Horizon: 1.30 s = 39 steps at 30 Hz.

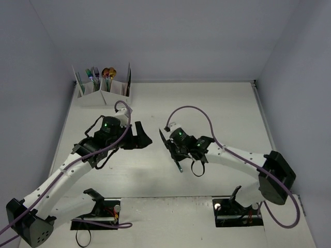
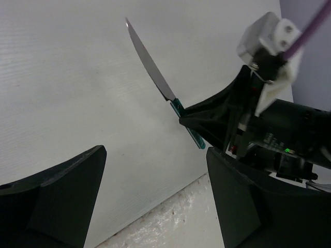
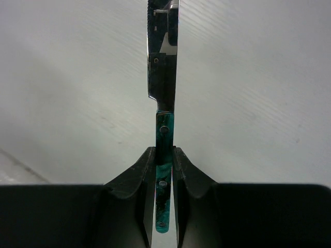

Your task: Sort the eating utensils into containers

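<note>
The knife with the shiny silver blade and the green-blue handle (image 3: pixel 164 103) is in the right gripper (image 3: pixel 164 153). The two black fingers (image 3: pixel 135 178) are squeezed shut on the handle, one on each side. The blade sticks out to one side of the fingertips, and the end of the handle pokes out on the other. The knife is over the middle of the white table (image 1: pixel 217 103), a bit to the right. Its tip does not touch the table.

Just beside it, on the left, is the left gripper (image 1: pixel 140 137). Its jaws are wide open and there is nothing between them. It faces the knife but does not touch it.

Far back in the left corner stands the white rack with slanted tops (image 1: pixel 103 95). Some forks and spoons in gold, green and purple (image 1: pixel 99 74) stand up in it. The rack is well apart from both grippers.
</note>
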Motion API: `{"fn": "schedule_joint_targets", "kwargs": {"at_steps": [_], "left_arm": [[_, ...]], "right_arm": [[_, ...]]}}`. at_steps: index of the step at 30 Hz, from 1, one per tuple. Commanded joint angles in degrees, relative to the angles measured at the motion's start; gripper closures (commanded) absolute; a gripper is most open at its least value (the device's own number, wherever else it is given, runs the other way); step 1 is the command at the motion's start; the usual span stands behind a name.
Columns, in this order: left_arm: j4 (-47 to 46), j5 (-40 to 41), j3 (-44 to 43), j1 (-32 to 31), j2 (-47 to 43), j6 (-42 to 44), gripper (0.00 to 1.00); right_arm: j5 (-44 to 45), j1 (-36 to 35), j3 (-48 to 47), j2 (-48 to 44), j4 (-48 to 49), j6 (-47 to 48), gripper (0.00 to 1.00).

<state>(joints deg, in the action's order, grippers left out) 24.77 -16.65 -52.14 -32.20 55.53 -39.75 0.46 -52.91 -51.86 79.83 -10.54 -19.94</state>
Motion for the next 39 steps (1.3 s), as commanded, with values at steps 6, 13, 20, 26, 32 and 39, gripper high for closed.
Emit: {"fn": "schedule_joint_targets", "kwargs": {"at_steps": [6,13,20,26,32,39], "left_arm": [[-12.5,-5.8,-2.3,-0.7,1.5,-1.8,0.25],[-14.9,-5.9,-2.4,-1.2,3.9,-2.7,0.37],[-20.2,-5.6,-0.4,-2.5,4.2,-5.7,0.81],[-21.7,-4.6,0.1,-2.7,3.8,-6.1,1.00],[-20.9,-1.9,-1.1,-2.7,4.2,-5.1,1.00],[-10.1,5.9,-12.0,-0.6,8.9,4.8,1.00]], "right_arm": [[-6.7,-4.3,-4.2,-11.8,7.2,7.1,1.00],[-8.4,-5.4,-4.1,-13.4,9.9,7.1,1.00],[-7.7,-5.5,-3.2,-13.7,12.3,6.7,1.00],[-5.7,-5.5,-2.6,-13.5,12.7,6.4,0.88],[-3.3,-5.5,-2.7,-12.8,12.7,6.0,0.38],[1.8,-5.3,-0.9,-14.5,12.6,5.9,0.17]]}}
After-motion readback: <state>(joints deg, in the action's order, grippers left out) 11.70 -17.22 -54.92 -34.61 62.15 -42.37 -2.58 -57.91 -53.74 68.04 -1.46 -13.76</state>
